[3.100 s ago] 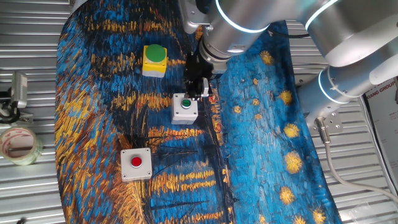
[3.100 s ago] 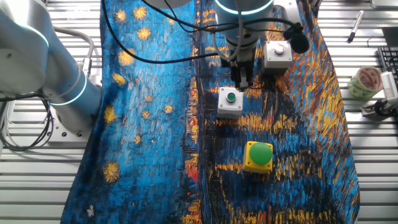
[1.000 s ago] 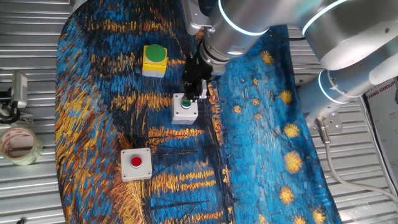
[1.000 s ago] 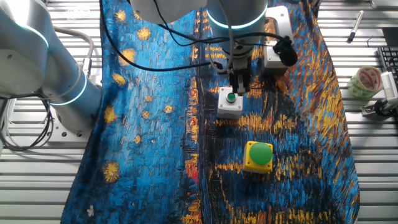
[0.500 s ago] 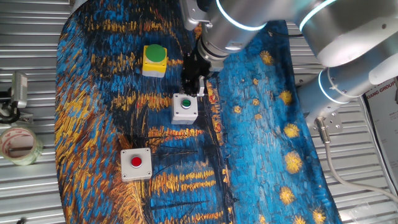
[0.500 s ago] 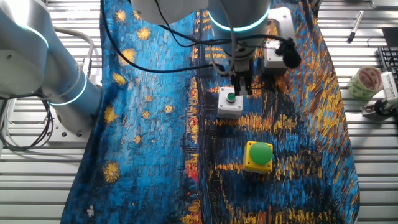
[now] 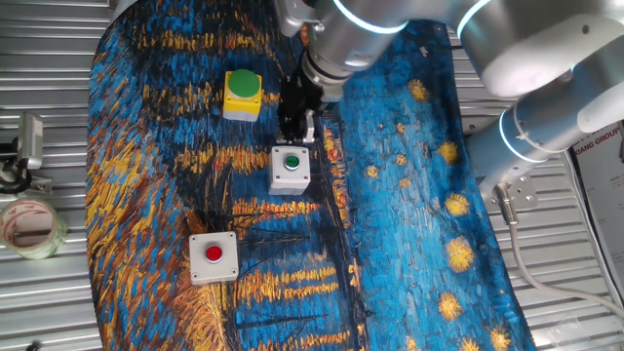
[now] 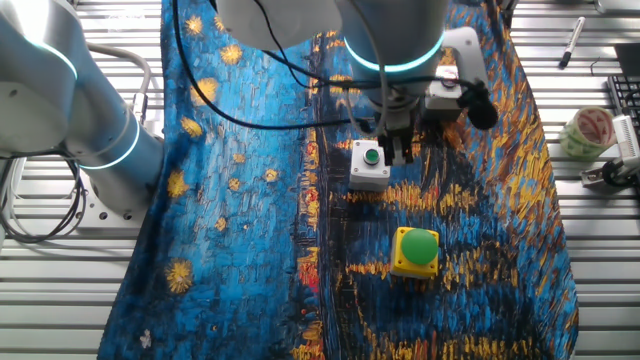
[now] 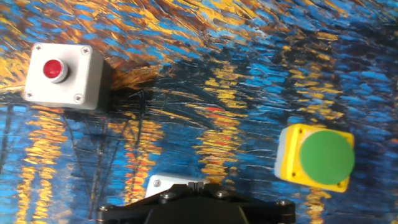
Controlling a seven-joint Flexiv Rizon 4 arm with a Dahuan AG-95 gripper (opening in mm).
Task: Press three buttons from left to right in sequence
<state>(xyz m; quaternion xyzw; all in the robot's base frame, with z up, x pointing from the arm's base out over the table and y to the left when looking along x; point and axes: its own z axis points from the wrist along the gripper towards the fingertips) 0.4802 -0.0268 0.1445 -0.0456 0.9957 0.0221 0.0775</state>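
The yellow box with the big green dome (image 7: 242, 93) lies at the far left of the painted cloth. The grey-white box with the small green button (image 7: 290, 168) is in the middle, and the grey-white box with the red button (image 7: 213, 255) is nearest. My gripper (image 7: 295, 136) hovers at the far edge of the small green button's box, its fingertips together. In the other fixed view the gripper (image 8: 400, 152) is just right of that box (image 8: 370, 163). In the hand view the fingertips (image 9: 196, 185) touch each other over that box's corner (image 9: 163, 184).
A roll of tape (image 7: 29, 226) and a metal clamp (image 7: 24, 146) lie off the cloth on the slatted table at the left. The arm's base (image 7: 531, 127) stands at the right. A black cable (image 8: 270, 70) hangs from the arm over the cloth.
My gripper has moved off the small green button, shifting toward the box's edge on the yellow box's side. The three boxes have not moved.
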